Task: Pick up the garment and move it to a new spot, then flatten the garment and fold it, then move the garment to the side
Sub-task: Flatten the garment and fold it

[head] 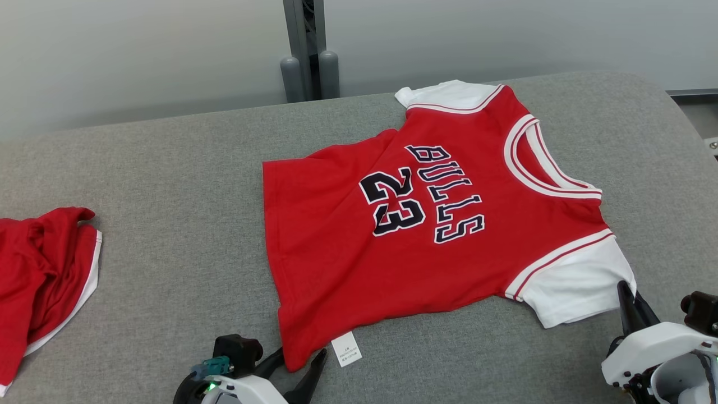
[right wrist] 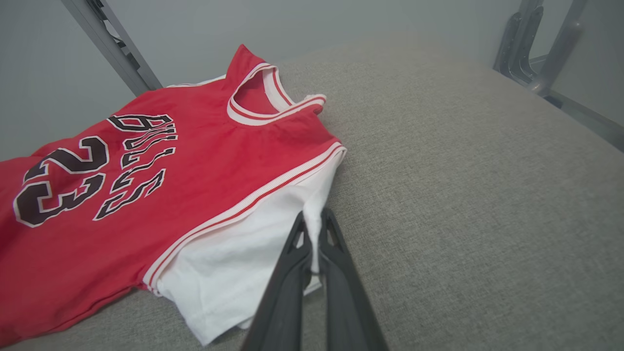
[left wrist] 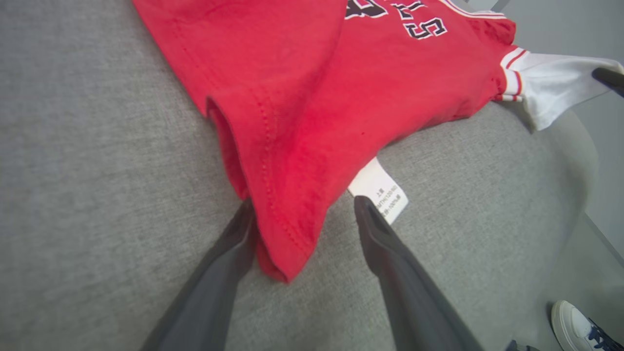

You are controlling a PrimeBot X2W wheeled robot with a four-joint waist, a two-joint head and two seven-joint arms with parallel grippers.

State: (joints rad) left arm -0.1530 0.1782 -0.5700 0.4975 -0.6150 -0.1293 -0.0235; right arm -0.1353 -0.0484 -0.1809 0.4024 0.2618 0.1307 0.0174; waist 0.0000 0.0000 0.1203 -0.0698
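Note:
The garment [head: 426, 224] is a red "BULLS 23" jersey with white sleeves, lying spread flat on the grey padded table [head: 168, 168]. My left gripper [head: 299, 356] stands open at the near hem corner. In the left wrist view the hem corner [left wrist: 278, 234] lies between the spread fingers of that gripper [left wrist: 304, 204], and a white care label [left wrist: 380, 190] sticks out beside the right finger. My right gripper [head: 624, 289] is shut on the edge of the near white sleeve [head: 578, 286]. The right wrist view has the sleeve [right wrist: 243, 263] pinched between the closed fingers of the right gripper [right wrist: 314, 214].
A second red garment with white trim [head: 45, 269] lies crumpled at the table's left edge. A grey post [head: 305, 50] stands behind the table. The table's rounded right edge [head: 673, 112] is close to the jersey. A person's white shoe [left wrist: 575, 324] is on the floor.

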